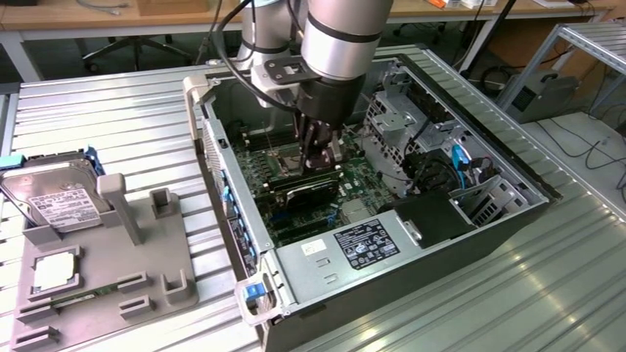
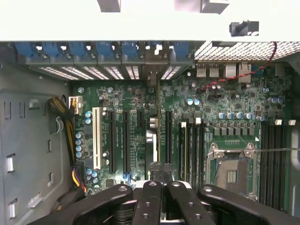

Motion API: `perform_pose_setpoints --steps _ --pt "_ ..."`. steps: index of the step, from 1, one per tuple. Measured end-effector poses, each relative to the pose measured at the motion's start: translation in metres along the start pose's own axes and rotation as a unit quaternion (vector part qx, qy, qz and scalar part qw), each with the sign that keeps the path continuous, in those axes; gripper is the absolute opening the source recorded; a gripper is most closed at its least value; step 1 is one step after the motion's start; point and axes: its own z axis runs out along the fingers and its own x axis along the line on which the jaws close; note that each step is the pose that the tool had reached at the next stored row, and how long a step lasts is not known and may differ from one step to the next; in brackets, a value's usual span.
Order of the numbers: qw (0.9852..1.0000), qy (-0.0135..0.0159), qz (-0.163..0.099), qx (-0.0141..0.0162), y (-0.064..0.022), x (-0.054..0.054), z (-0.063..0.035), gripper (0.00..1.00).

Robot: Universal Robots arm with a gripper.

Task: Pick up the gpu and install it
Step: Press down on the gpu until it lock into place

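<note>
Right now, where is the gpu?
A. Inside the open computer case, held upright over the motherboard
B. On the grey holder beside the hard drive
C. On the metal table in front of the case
A: the gripper is shut on the gpu inside the computer case, edge-down over the motherboard.

Open computer case on the slatted table, parts holder off to one side

The computer case (image 1: 391, 242) lies open on the table (image 1: 117, 125); in it the gripper (image 1: 321, 158) holds the gpu (image 1: 305, 192) on edge over the motherboard (image 1: 338, 202), beside the CPU socket (image 2: 233, 171). At the exterior view's left, a parts holder (image 1: 146, 257) carries a hard drive (image 1: 57, 199) and a CPU chip (image 1: 57, 270).
</note>
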Motion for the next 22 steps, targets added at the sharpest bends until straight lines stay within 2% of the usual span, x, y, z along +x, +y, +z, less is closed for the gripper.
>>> perform_pose_setpoints --steps 9,16,22 --pt "1.0000 -0.0001 0.001 0.0001 0.0057 -0.005 0.0219 0.11" --pt "1.0000 0.0001 0.001 0.0000 0.0056 -0.004 0.0365 0.11" --pt "1.0000 -0.0002 0.001 0.0001 0.0061 -0.004 0.0378 0.11"
